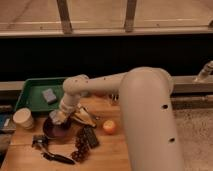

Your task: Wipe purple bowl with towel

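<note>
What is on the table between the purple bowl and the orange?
In the camera view, a banana lies between the purple bowl and the orange. The gripper is at the bowl's rim, left of the banana.

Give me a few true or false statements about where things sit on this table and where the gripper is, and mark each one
1. The gripper is down at the purple bowl. True.
2. The green tray is to the right of the orange. False: the tray lies at the left rear, and the orange sits to the right of the bowl.
3. A small grey block lies in the green tray. True.
4. The white cup stands inside the tray. False: it stands on the wooden table, in front of the tray.
5. The grapes are in the bowl. False: they lie on the table in front of it.
</note>
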Tool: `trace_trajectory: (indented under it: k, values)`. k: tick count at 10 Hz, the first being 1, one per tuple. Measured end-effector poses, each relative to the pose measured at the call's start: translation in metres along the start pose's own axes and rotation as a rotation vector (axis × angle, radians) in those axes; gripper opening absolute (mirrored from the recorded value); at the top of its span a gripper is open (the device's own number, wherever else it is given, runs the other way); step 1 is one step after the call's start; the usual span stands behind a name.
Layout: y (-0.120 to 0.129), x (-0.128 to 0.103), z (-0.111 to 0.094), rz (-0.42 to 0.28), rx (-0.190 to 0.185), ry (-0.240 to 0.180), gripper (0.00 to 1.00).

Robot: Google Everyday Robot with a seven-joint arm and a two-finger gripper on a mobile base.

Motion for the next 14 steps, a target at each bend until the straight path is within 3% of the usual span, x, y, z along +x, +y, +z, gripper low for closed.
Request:
trace_trajectory:
  k: [2, 4, 6, 8, 11, 14]
  values:
    - [0.011, -0.021, 0.010, -0.050, -0.018, 0.005, 0.00]
    - [0.033, -0.027, 0.019, -0.085, -0.035, 0.012, 0.00]
    - [0.044, -0.013, 0.020, -0.072, -0.048, 0.017, 0.00]
    - [0.049, 0.018, 0.015, -0.035, -0.055, 0.021, 0.00]
    - [0.033, 0.054, 0.006, 0.045, -0.047, 0.028, 0.00]
    - [0.011, 0.043, 0.002, 0.060, -0.039, 0.015, 0.00]
